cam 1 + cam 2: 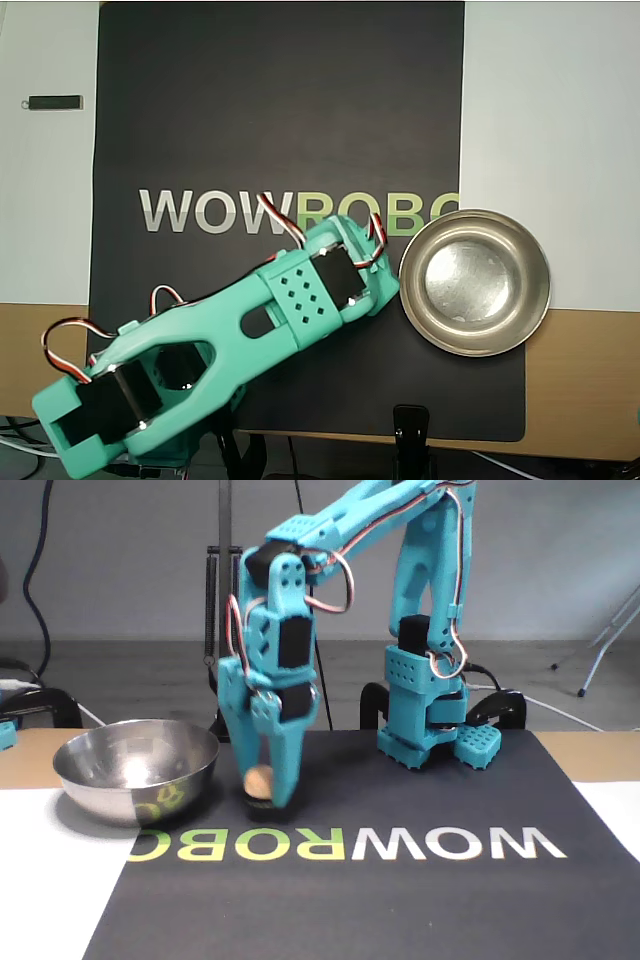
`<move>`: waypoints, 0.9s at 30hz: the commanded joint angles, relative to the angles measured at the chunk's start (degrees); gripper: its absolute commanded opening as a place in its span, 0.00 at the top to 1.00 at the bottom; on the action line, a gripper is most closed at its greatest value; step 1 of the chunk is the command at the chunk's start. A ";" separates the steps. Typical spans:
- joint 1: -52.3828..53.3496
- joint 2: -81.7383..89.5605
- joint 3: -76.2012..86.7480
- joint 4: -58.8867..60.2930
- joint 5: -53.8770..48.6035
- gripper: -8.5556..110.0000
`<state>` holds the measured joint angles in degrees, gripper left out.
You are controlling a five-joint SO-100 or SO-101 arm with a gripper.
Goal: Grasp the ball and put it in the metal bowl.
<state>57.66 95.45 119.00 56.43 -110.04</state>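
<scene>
In the fixed view the small tan ball (258,780) sits pinched between the teal fingers of my gripper (263,796), a little above the black mat. The gripper is shut on it and points straight down, just right of the metal bowl (120,785). That shiny bowl looks empty; in the overhead view it (475,214) lies immediately right of my wrist (335,280), which hides the ball and fingertips there.
A black mat (280,110) with WOWROBO lettering covers the table's middle. A small dark bar (55,102) lies on the white sheet at the overhead view's far left. The arm's base (425,720) stands behind the mat, and a black clamp (410,430) grips the table's edge.
</scene>
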 commanded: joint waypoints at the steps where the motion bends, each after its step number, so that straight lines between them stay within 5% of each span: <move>1: -0.26 3.87 -1.23 1.41 0.26 0.75; 19: 3.08 4.57 -26.19 37.27 0.26 0.75; 27: 4.75 4.48 -30.32 39.99 0.35 0.75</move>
<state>62.49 98.26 91.14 96.06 -110.04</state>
